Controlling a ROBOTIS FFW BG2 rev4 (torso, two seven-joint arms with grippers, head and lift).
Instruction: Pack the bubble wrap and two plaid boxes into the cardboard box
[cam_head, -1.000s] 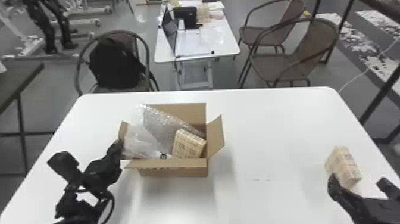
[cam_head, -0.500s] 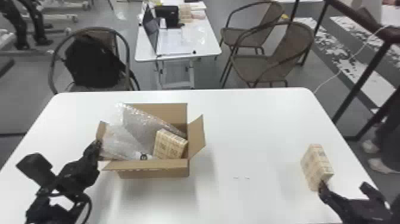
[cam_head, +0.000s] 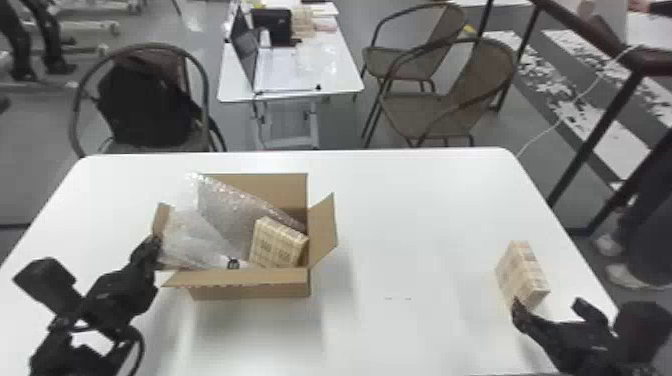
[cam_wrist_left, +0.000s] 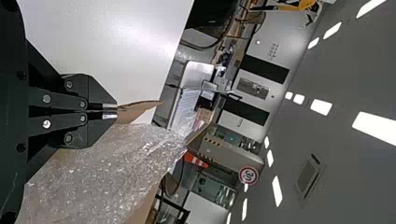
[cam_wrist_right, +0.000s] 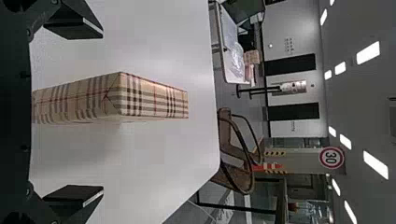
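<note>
Cardboard box (cam_head: 250, 292) sits open on desk (cam_head: 400, 200). In it: bubble wrap (cam_head: 227, 202) & one plaid box (cam_head: 276, 245), latter tilted twd its R side. Other plaid box (cam_head: 522, 275) is on desk, well R of cardboard box.

L end effector (cam_head: 155, 245) is at cardboard box's L side, narrow, pinching its L flap (cam_head: 161, 217). R end effector (cam_head: 549, 305) is well R of cardboard box, wide, fingers apart either side of 2nd plaid box.

In the way: wrap pokes up past cardboard box's back-L rim & takes up much of the opening; R flap (cam_head: 324, 227) sticks up & out, btwn cardboard box & 2nd plaid box.

Past cardboard box, off desk: small white table (cam_head: 340, 82) w/ laptop (cam_head: 245, 47) & black case (cam_head: 272, 25). Back-L of cardboard box: chair (cam_head: 77, 107) w/ dark bag (cam_head: 145, 102). Back-R: two brown chairs (cam_head: 425, 112); farther R, dark railing (cam_head: 612, 107) & white cable (cam_head: 565, 119).

Hard to see: cardboard box's floor, hidden under wrap; bottom of plaid box inside, cut off by front wall. Dark mark on wrap nr front rim too small to ID. Flap edge hidden btwn L fingertips. Bag chair's lower part is behind desk.
</note>
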